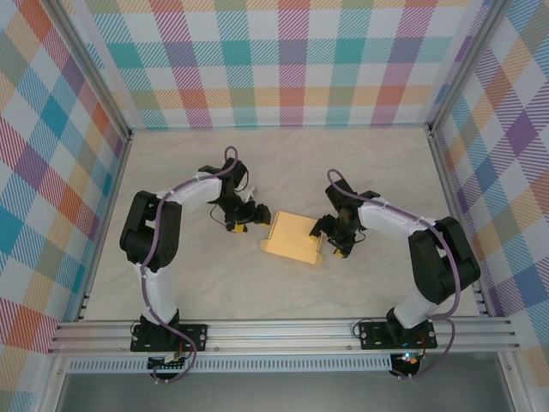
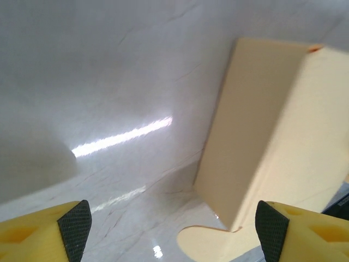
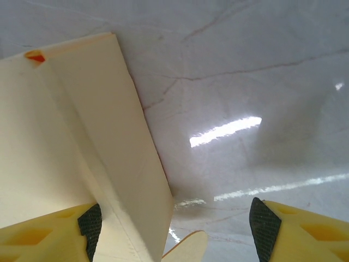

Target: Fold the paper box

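One pale yellow-orange card box (image 1: 292, 236), half-formed, lies at frame centre on the marbled tabletop (image 1: 214, 163).
Two end effectors flank it, the left end effector (image 1: 241, 226) just beside its left edge and the right end effector (image 1: 336, 247) at its right wall, both with jaws wide and holding nothing. Folding looks mid-way; the next move probably calls for pinching a side wall or the loose rounded tab (image 2: 203, 244) and tucking it in.

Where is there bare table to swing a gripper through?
The far table, between the paper box and the back wall, is bare. So is the near strip between the box and the front rail. Crowded: the middle, where the left gripper and right gripper closely flank the box.
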You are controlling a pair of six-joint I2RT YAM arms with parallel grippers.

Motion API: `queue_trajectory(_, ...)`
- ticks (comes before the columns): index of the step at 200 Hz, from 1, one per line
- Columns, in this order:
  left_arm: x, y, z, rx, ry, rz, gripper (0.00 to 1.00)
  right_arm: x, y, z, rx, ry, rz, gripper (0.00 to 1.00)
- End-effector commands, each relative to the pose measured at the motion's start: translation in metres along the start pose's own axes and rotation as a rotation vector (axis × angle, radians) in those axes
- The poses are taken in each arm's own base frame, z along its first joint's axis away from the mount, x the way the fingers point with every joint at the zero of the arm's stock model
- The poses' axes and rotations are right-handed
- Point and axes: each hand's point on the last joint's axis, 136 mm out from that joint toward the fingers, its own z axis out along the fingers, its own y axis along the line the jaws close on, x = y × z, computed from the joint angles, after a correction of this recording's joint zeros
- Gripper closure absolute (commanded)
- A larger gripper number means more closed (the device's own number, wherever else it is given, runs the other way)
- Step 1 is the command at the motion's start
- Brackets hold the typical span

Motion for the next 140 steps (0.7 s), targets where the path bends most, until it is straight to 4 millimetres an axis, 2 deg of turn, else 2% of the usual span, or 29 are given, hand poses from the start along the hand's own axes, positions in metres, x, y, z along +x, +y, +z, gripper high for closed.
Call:
queue_trajectory(1,-0.004,-0.017,-0.018,0.038,-0.053,0.086,0.19,-0.013,0.002,0.002,-0.01,-0.083,-0.135,0.27)
queue_trajectory(27,-0.007,-0.015,-0.007,0.062,-0.107,0.068,0.19,-0.025,0.01,-0.018,-0.025,-0.171,-0.266,0.29)
queue_trajectory(47,-0.009,-0.011,0.003,0.023,-0.141,0.089,0.2,-0.019,0.027,-0.033,-0.135,-0.214,-0.448,0.3)
queue_trajectory(78,-0.011,-0.02,0.015,0.039,-0.163,0.122,0.2,-0.022,0.034,-0.064,-0.16,-0.347,-0.68,0.28)
queue_trajectory(109,-0.014,-0.022,0.018,0.032,-0.144,0.123,0.2,-0.026,0.042,-0.088,-0.1,-0.436,-1.026,0.2)
queue_trajectory(140,-0.01,-0.017,0.022,0.002,-0.14,0.125,0.2,-0.018,0.041,-0.088,-0.023,-0.449,-1.508,0.12)
